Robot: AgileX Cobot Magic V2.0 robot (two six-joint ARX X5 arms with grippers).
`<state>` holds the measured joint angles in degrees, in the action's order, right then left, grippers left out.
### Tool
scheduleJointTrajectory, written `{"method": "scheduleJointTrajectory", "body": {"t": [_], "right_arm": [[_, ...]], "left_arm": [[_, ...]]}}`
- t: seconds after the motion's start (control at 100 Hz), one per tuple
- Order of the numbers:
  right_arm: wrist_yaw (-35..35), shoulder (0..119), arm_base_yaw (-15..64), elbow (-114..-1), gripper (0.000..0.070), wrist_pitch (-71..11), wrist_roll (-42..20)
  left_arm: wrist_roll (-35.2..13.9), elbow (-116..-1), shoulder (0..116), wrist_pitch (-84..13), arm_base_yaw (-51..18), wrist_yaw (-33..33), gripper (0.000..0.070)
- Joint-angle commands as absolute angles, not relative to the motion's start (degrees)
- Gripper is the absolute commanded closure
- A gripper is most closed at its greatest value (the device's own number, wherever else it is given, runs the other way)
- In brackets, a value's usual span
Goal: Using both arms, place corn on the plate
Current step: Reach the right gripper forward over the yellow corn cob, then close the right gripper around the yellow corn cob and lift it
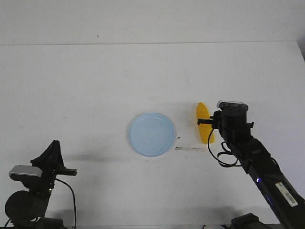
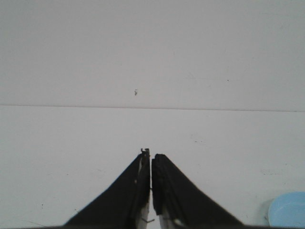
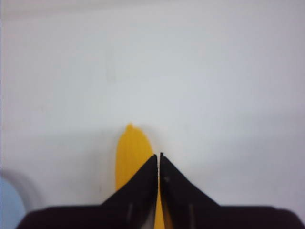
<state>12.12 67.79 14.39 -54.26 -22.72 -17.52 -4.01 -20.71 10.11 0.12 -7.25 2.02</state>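
The yellow corn point(image 1: 204, 114) lies on the white table just right of the pale blue plate point(image 1: 151, 134), its pointed end away from me. My right gripper point(image 1: 208, 122) hovers over the corn's near half, jaws shut and empty. In the right wrist view the shut tips point(image 3: 158, 155) sit over the corn point(image 3: 129, 150), which shows behind and between the fingers; the plate's edge point(image 3: 9, 202) is in a corner. My left gripper point(image 1: 55, 144) is raised at the near left, far from the plate. It is shut and empty in its wrist view point(image 2: 151, 155), where a bit of the plate point(image 2: 288, 212) shows.
A thin grey strip point(image 1: 189, 149) lies on the table between the plate and the right arm. The table's far edge point(image 1: 152, 44) meets a white wall. A dark edge point(image 1: 302, 47) shows at the far right.
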Motion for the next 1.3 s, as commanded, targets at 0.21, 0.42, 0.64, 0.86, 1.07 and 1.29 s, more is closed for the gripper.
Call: {"method": "scheduleJointTrajectory", "body": {"t": [0.21, 0.42, 0.64, 0.86, 1.07, 1.29], "right_arm": [[11.8, 83.8, 15.3, -72.2, 0.0695, -45.8, -19.5], [6.5, 93.1, 15.3, -82.0, 0.0694, -55.0, -16.2], [4.4, 98.5, 15.0, -85.0, 0.0386, -55.8, -15.0], [4.6, 99.6, 15.0, -85.0, 0.0145, -55.1, -13.3], [4.6, 100.2, 15.0, -84.7, 0.0112, -55.0, -13.0], [4.5, 103.2, 15.0, -84.3, 0.0115, -54.8, -12.5]], "left_arm": [[-4.1, -21.1, 10.0, 1.1, -7.3, 2.2, 0.0698], [-4.1, -21.1, 10.0, 1.1, -7.3, 2.2, 0.0698], [-4.1, -21.1, 10.0, 1.1, -7.3, 2.2, 0.0698], [-4.1, -21.1, 10.0, 1.1, -7.3, 2.2, 0.0698], [-4.1, -21.1, 10.0, 1.1, -7.3, 2.2, 0.0698], [-4.1, -21.1, 10.0, 1.1, -7.3, 2.2, 0.0698]]}}
